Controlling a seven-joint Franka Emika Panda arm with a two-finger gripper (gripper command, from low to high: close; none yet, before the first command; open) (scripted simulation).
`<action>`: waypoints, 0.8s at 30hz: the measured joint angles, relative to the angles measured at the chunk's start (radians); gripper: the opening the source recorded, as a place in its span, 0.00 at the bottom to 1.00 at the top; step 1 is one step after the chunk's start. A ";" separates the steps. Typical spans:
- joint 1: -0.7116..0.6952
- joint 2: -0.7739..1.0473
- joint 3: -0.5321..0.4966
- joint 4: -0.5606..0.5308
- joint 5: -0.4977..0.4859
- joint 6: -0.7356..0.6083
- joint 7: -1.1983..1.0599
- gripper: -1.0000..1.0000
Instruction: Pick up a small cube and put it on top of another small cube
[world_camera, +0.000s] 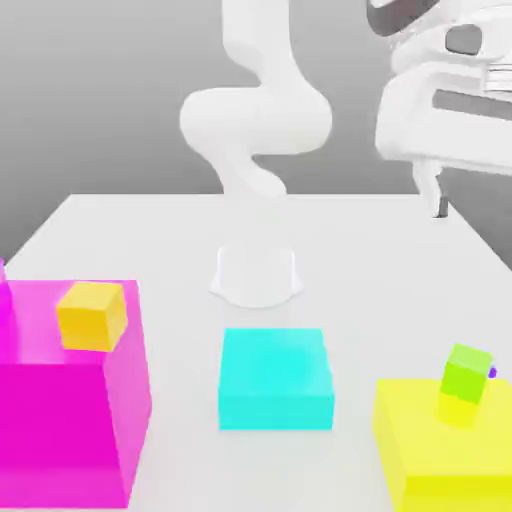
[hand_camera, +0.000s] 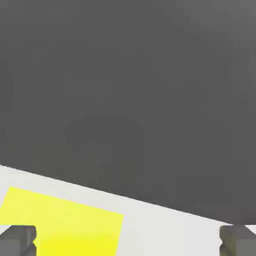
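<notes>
White hand (world_camera: 440, 208) raised above table (world_camera: 330, 240), open, fingers pointing down.

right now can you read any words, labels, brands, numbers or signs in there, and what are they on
None: no readable text on the orange-yellow cube, lime green cube, cyan block or robot arm.

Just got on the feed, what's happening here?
The arm's claw is open and empty, raised at the exterior view's right, above the level of the yellow block. A lime green cube sits on that block, with a bit of a tiny purple cube peeking out beside it. Nothing has been picked up or stacked by the claw yet.
</notes>
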 joint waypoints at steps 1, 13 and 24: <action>0.007 0.038 0.023 -0.010 -0.023 0.013 0.032 0.50; 0.149 0.431 0.080 -0.119 -0.143 0.224 0.435 0.50; 0.392 0.627 -0.165 -0.096 -0.318 0.394 0.790 0.00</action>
